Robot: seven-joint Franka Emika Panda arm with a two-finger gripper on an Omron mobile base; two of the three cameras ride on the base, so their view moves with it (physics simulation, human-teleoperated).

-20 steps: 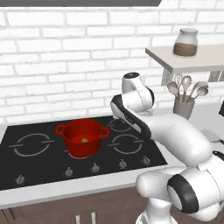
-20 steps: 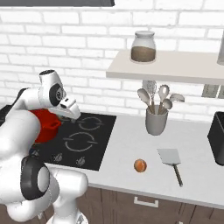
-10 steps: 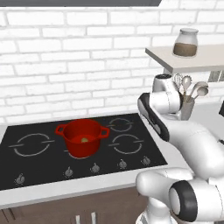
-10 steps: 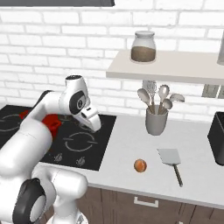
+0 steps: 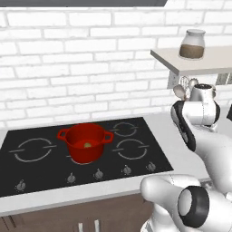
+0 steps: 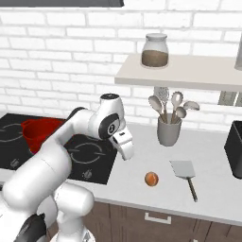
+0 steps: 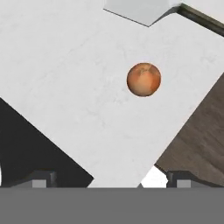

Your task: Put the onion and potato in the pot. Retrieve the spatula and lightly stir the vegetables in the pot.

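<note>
The red pot [image 5: 85, 141] stands on the cooktop with the yellowish potato [image 5: 87, 145] lying inside it. On the white counter right of the cooktop rests the orange-tan onion [image 6: 151, 178], which also sits ahead of the fingertips [image 7: 144, 79] in the hand view. The spatula [image 6: 183, 168] lies flat just right of the onion, its handle pointing to the counter's front edge; a corner of its blade [image 7: 138, 9] is at the hand view's top. My gripper [image 6: 126, 153] hangs open and empty over the counter beside the cooktop's right edge, left of and above the onion.
A grey utensil holder [image 6: 168, 132] with spoons and ladles stands behind the spatula. A shelf [image 6: 179, 75] above carries a glass jar [image 6: 155, 49]. A black appliance [image 6: 235, 149] is at the far right. The counter's front edge and brown cabinet front [image 7: 197, 144] lie close to the onion.
The arm has swung right, from above the cooktop near the pot to over the counter by the onion. The gripper stayed open and empty.
</note>
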